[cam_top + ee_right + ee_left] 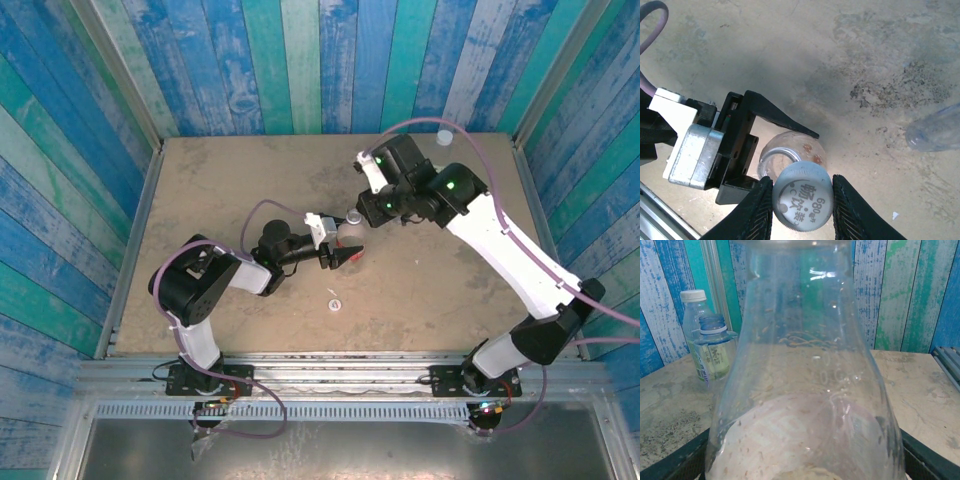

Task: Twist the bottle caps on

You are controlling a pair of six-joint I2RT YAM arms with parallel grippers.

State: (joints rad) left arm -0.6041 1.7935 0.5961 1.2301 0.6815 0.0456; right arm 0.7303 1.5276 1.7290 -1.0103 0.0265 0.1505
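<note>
Between my right gripper (801,179) pads (759,212): cap (802,196), matt pale-grey plastic, ridged rim. Pads black, ribbed. In my left gripper (348,255): bottle (810,370), clear glossy plastic. Under both, surface (840,60) rough, matt, mottled beige.

Bench (200,200) layout.
Bottle (790,150) at centre in left end effector (345,257); cap (802,204) over its neck, in right end effector (802,200); capped bottle (694,315) just behind open bottle (715,352), toward far right corner.

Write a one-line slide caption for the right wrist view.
Right gripper pinches a pale-grey cap above a clear bottle clamped by the left gripper.
</note>
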